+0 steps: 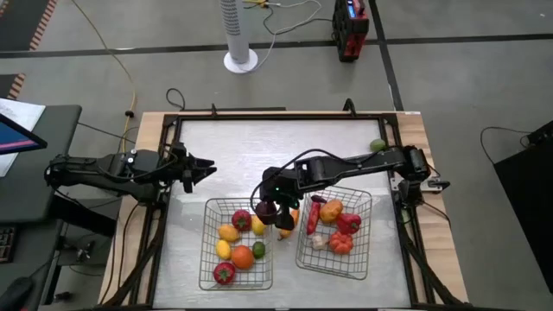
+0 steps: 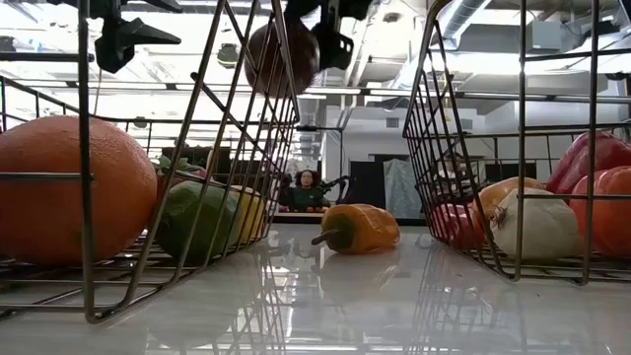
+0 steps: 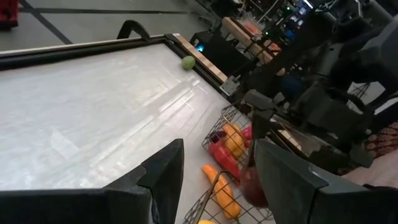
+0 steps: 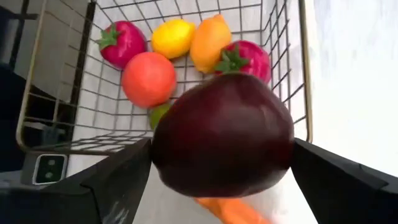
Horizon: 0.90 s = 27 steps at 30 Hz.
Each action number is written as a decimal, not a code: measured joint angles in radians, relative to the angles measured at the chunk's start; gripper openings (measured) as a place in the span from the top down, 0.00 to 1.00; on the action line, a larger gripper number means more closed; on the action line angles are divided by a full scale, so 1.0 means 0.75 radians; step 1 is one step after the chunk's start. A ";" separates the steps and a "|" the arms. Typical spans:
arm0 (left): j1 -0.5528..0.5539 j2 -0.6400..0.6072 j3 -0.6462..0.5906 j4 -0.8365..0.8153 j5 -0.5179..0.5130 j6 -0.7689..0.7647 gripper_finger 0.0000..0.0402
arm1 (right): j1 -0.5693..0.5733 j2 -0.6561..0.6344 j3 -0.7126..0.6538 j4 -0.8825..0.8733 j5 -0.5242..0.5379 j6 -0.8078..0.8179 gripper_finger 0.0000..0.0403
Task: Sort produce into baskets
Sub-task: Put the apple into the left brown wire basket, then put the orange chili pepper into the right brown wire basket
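One dark purple round (image 4: 222,135) between wide-spread right jaws (image 1: 273,210), above left basket's (image 1: 207,259) rim; long axis indiscernible.

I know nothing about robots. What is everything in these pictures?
silver wire-mesh baskets: two, side by side on the white table, left and right
left basket's produce: about seven, red, yellow, orange, green
right basket's produce: six, red chili, red pepper, yellow-orange piece, orange-red round, white garlic, small dark purple piece
orange piece: one, on the table between the baskets
small green round: one, table's far right edge
dark purple round fruit: one, in the air at the right pincer
person: one, in the room behind
left pincer: dark, open, empty, over the table's left
right pincer: dark, over the left basket's inner edge
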 joint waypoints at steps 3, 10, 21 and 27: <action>0.000 0.000 0.000 0.000 -0.007 -0.008 0.54 | -0.012 0.005 0.003 0.000 -0.004 -0.024 0.01; 0.000 0.000 0.000 0.000 0.014 -0.034 0.54 | 0.010 -0.003 0.093 0.106 0.063 -0.160 0.01; 0.000 0.000 0.000 -0.001 0.050 -0.054 0.54 | 0.027 0.034 0.047 -0.236 0.123 -0.277 0.01; 0.000 0.000 0.000 -0.003 0.059 -0.041 0.54 | 0.055 0.097 0.049 -0.376 0.184 -0.266 0.01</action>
